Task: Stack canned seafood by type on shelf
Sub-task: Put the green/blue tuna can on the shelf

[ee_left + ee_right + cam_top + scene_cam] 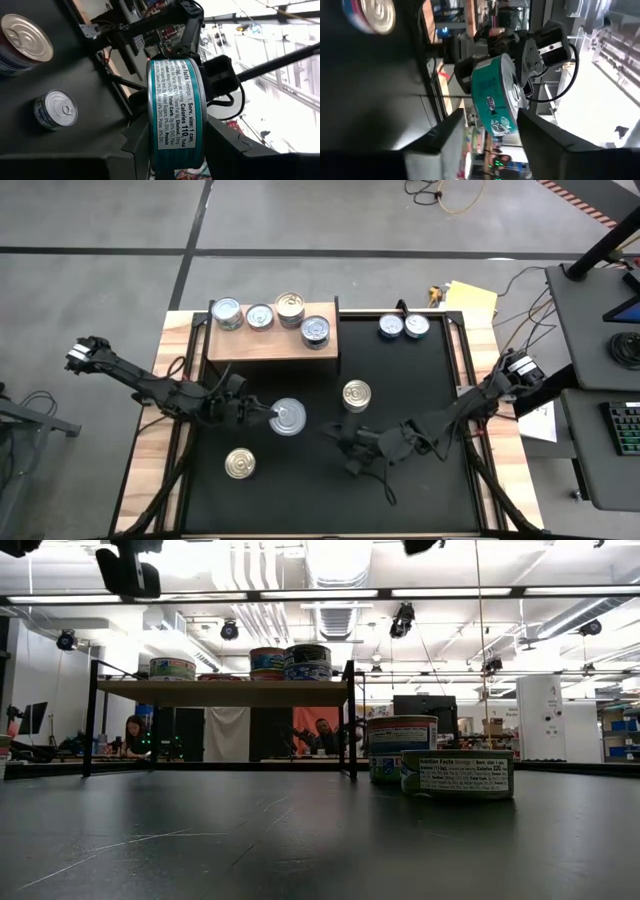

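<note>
High view: at least six tins (272, 315) sit on the shelf (270, 343). Left gripper (268, 413) clamps a teal-labelled tin (288, 417) above the table; right gripper (340, 442) empty, fingers parted. At least six tins unshelved.

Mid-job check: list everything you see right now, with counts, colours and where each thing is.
shelf: one, light-brown wood, rear left of the table
cans on shelf: four showing from above, three silver tops and one gold, in a row on its top
rear cans: two, silver tops with blue sides, rear right of the table, side by side
centre cans: two, stacked, gold top, mid-table
front can: one, gold top, front left
held can: one, silver top, teal label, in the left claw
table: one, black
yellow item: one, beyond the table's rear right
left claw: shut on the held can, left of centre
right claw: open, empty, front centre
</note>
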You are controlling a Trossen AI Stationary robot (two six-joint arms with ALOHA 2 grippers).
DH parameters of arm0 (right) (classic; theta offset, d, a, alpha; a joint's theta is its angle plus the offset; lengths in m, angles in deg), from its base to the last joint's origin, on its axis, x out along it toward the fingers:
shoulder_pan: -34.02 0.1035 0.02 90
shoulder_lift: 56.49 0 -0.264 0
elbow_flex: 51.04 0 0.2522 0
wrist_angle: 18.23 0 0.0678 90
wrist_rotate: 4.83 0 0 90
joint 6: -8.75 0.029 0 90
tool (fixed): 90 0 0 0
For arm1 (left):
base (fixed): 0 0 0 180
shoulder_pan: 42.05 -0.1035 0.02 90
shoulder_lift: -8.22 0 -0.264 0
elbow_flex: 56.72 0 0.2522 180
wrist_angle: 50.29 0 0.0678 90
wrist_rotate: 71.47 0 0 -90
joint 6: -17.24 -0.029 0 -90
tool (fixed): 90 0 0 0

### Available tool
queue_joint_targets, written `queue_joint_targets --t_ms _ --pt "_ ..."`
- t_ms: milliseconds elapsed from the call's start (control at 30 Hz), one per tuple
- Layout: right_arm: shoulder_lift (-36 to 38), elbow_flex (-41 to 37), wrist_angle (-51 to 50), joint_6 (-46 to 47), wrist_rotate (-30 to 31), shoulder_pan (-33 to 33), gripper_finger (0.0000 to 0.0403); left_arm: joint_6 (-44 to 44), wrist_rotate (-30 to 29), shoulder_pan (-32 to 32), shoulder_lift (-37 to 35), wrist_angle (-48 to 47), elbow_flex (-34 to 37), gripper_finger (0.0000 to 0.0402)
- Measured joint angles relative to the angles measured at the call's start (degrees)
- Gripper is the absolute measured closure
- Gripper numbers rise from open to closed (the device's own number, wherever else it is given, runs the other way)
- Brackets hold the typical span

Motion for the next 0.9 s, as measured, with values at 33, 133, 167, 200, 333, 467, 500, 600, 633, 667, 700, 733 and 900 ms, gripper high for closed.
queue_joint_targets --t_ms 33,133,167,200,333,467,500,600,633,667,700,733,900 --pt "0.00 0.00 -0.04 -1.66 -0.04 -0.39 0.0217 0.33 -0.19 -0.05 -0.04 0.00 0.17 0.0275" --pt "0.00 -0.07 1.07 -5.74 -1.29 -1.51 0.0188 1.22 -0.49 -0.27 0.03 -0.04 0.42 0.0275" --pt "0.00 -0.04 1.56 -6.58 -2.50 -1.98 0.0182 1.30 -0.56 -0.36 0.03 -0.05 0.48 0.0275" --pt "0.00 -0.04 2.07 -7.21 -3.43 -2.44 0.0177 1.31 -0.71 -0.53 0.09 -0.09 0.55 0.0275" --pt "0.00 -0.04 3.36 -9.48 -6.48 -4.13 0.0167 1.81 -1.09 -1.09 0.49 0.27 0.72 0.0275" --pt "-0.53 -0.04 3.89 -11.64 -9.63 -5.68 0.0166 1.93 -2.13 -1.44 0.70 2.04 0.72 0.0275" --pt "-0.79 -0.04 4.30 -11.88 -9.74 -5.92 0.0166 1.93 -2.43 -1.46 0.72 2.20 0.72 0.0275" --pt "-1.69 -0.04 4.55 -12.13 -10.11 -6.83 0.0167 1.90 -2.57 -1.75 0.77 3.62 0.72 0.0275" --pt "-1.96 -0.04 5.40 -12.35 -10.11 -7.15 0.0167 1.91 -2.56 -1.77 0.73 3.91 0.72 0.0275" --pt "-2.10 -0.04 5.74 -12.49 -10.22 -7.49 0.0166 1.90 -2.61 -1.77 0.74 3.95 0.72 0.0275" --pt "-2.45 -0.04 6.03 -12.65 -10.43 -7.90 0.0165 1.90 -2.61 -1.77 0.94 3.95 0.72 0.0275" --pt "-2.81 -0.04 7.37 -12.80 -10.55 -8.32 0.0164 1.90 -2.61 -1.80 1.09 3.95 0.72 0.0275" --pt "-4.01 0.20 10.15 -15.14 -10.91 -9.48 0.0173 2.27 -2.49 -1.81 2.53 3.98 0.73 0.0275"
